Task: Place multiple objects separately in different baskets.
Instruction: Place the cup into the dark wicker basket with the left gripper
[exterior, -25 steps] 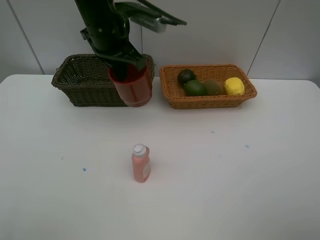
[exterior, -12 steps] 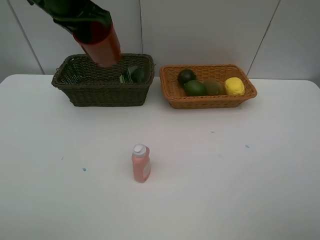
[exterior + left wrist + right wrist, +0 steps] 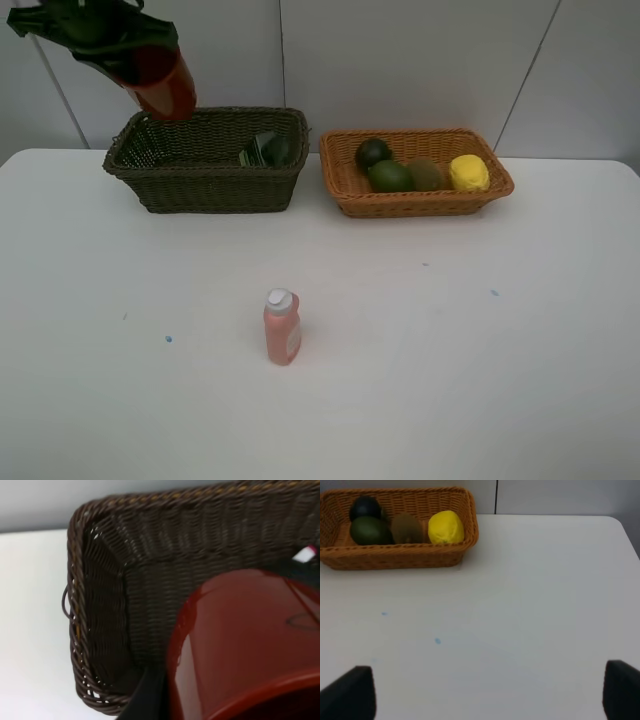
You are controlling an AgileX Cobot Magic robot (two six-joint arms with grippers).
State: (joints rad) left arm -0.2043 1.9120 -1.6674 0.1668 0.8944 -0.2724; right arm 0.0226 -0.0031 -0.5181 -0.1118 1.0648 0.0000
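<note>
My left gripper [image 3: 128, 52] is shut on the red cup [image 3: 160, 82], holding it tilted in the air over the back left corner of the dark olive basket [image 3: 200, 187]. The left wrist view shows the cup [image 3: 250, 640] above that basket's woven wall [image 3: 145, 585], with a white red-tipped marker [image 3: 306, 554] inside. A black bottle [image 3: 266, 150] lies in the basket's right end. The orange basket [image 3: 420, 205] holds a dark fruit [image 3: 372, 152], lime [image 3: 390, 177], kiwi [image 3: 426, 175] and lemon [image 3: 468, 172]. A pink bottle [image 3: 282, 327] stands upright mid-table. My right gripper [image 3: 485, 695] is open over bare table.
The two baskets sit side by side at the back of the white table [image 3: 480, 350], close to the tiled wall. The right wrist view shows the orange basket [image 3: 395, 555] ahead of the right gripper and the table's far right edge.
My left arm carried the red cup up and to the left, from in front of the dark basket's right end to above its back left corner. Nothing else moved.
</note>
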